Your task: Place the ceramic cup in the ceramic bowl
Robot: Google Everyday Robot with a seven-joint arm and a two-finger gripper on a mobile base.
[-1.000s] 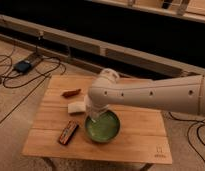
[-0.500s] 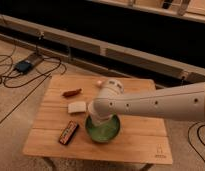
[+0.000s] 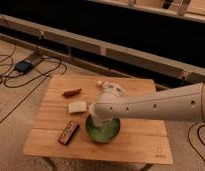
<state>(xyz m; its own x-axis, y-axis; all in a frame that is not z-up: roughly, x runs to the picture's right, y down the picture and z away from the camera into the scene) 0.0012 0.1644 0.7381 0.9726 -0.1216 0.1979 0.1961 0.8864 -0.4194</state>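
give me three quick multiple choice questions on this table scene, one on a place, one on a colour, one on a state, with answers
1. Where is the gripper?
A. over the bowl
B. beside the cables on the floor
C. past the table edge

2. What colour is the bowl?
A. red
B. green
C. blue

3. How does the dark bar lie?
A. standing on end
B. inside the bowl
C. flat on the table

Answers: 1 A, the arm's end hangs at the bowl's rim. 2 B, its inside shows glossy green. 3 C, it lies flat left of the bowl.
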